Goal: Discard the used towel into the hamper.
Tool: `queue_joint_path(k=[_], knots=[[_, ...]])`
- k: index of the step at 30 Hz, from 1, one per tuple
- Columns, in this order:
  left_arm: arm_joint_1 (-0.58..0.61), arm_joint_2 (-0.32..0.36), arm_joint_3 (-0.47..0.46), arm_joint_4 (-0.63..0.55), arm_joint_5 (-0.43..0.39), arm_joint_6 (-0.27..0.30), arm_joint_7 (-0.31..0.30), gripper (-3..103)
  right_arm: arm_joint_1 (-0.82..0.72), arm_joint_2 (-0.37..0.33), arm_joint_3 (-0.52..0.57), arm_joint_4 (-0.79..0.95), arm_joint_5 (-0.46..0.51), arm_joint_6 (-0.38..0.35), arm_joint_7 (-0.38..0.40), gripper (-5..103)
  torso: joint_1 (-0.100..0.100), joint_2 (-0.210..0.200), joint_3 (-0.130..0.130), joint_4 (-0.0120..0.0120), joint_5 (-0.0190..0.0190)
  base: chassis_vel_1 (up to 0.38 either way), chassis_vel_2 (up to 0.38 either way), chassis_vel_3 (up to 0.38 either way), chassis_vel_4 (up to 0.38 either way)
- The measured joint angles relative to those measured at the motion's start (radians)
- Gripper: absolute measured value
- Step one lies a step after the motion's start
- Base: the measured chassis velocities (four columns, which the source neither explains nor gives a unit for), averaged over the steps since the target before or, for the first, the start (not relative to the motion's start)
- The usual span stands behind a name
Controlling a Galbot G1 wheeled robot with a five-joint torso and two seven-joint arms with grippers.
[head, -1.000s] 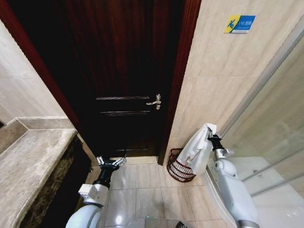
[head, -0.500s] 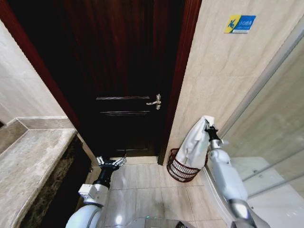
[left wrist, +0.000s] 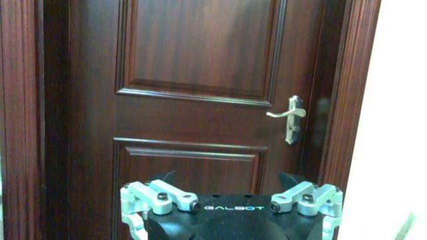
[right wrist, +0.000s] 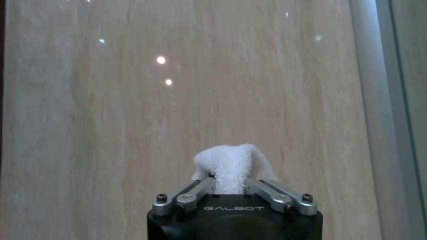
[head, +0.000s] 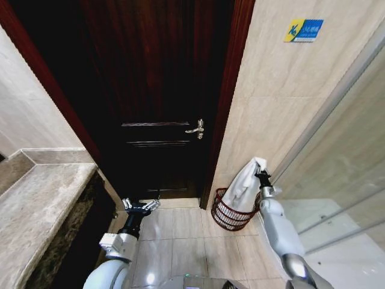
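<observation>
Towel (head: 245, 180) in right hand (head: 260, 174), above hamper (head: 227, 214)

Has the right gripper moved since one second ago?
Yes. The right gripper, holding the towel, moved down and left, closer to the hamper.

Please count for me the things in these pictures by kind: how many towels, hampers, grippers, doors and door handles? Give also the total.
Towel, white, held by the right gripper over the hamper: 1
Hamper, reddish-brown, on the floor: 1
Grippers, the right one plus the left gripper low before the door: 2
Door, dark wood: 1
Door handle, silver: 1
Total: 6
</observation>
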Motion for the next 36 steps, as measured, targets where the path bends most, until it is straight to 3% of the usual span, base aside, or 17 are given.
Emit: queue_joint_path(k=[16, 25, 31, 36], knots=[[0.000, 0.000, 0.000, 0.000, 0.000, 0.000, 0.000, 100, 0.064, 0.003, 0.014, -0.260, -0.003, 0.035, -0.059, 6, 0.000, 0.000, 0.000, 0.0000, 0.0001, 0.000, 0.000, 0.000, 0.000], [0.000, 0.000, 0.000, 0.000, 0.000, 0.000, 0.000, 100, 0.070, 0.014, 0.024, -0.331, -0.010, -0.018, -0.079, 6, 0.000, 0.000, 0.000, 0.0001, 0.0001, 0.000, 0.000, 0.000, 0.000], [0.000, 0.000, 0.000, 0.000, 0.000, 0.000, 0.000, 100, 0.069, 0.022, 0.025, -0.382, -0.009, -0.007, -0.101, 6, 0.000, 0.000, 0.000, 0.0002, 0.0001, 0.000, 0.000, 0.000, 0.000], [0.000, 0.000, 0.000, 0.000, 0.000, 0.000, 0.000, 100, 0.053, 0.026, 0.029, -0.381, -0.057, -0.040, -0.094, 6, 0.000, 0.000, 0.000, 0.0001, 0.0000, 0.000, 0.000, 0.000, 0.000]])
